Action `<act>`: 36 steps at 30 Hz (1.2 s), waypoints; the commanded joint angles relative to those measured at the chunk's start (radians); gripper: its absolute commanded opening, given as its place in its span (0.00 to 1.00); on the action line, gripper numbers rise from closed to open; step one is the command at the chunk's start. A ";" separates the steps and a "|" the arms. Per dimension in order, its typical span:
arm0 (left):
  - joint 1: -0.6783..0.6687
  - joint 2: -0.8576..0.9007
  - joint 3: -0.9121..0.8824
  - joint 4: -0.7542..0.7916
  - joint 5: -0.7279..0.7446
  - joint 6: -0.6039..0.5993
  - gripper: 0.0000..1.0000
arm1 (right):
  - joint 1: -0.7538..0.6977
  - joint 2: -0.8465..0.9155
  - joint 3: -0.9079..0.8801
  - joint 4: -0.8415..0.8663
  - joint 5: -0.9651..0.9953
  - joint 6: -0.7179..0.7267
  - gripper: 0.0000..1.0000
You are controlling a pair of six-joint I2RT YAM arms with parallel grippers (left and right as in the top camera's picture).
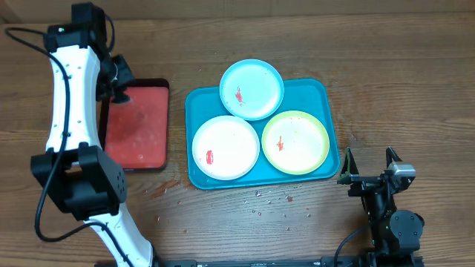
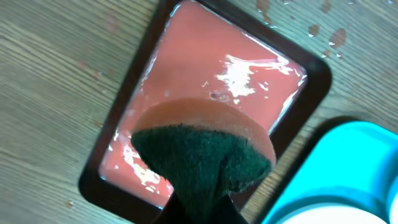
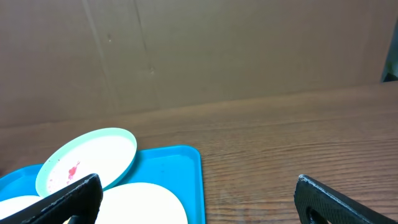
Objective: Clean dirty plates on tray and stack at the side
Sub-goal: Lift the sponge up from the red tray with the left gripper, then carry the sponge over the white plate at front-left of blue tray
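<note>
The turquoise tray [image 1: 320,95] lies mid-table with three smeared plates on it: light blue [image 1: 252,89] at the back, white [image 1: 225,147] front left, yellow-green [image 1: 295,142] front right. My left gripper [image 1: 121,95] hangs over the small red tray [image 1: 137,124], shut on a sponge [image 2: 205,149] with a dark green scrub face and orange backing. My right gripper [image 1: 369,176] is open and empty, right of the turquoise tray's front corner. In the right wrist view the light blue plate [image 3: 87,158] and the tray [image 3: 180,165] show between the fingers.
The red tray with dark rim [image 2: 217,74] holds a wet film of reddish liquid. Water drops and crumbs [image 1: 271,200] dot the wood in front of the turquoise tray. A cardboard wall [image 3: 199,50] stands behind the table.
</note>
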 commanded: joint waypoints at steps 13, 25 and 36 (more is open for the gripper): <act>-0.004 -0.012 -0.126 0.035 0.099 0.073 0.04 | 0.006 -0.005 -0.010 0.006 0.005 0.004 1.00; -0.233 -0.085 -0.037 -0.230 0.174 0.097 0.04 | 0.006 -0.005 -0.011 0.006 0.005 0.004 1.00; -0.561 -0.084 -0.441 0.111 0.175 0.032 0.04 | 0.006 -0.005 -0.011 0.006 0.005 0.004 1.00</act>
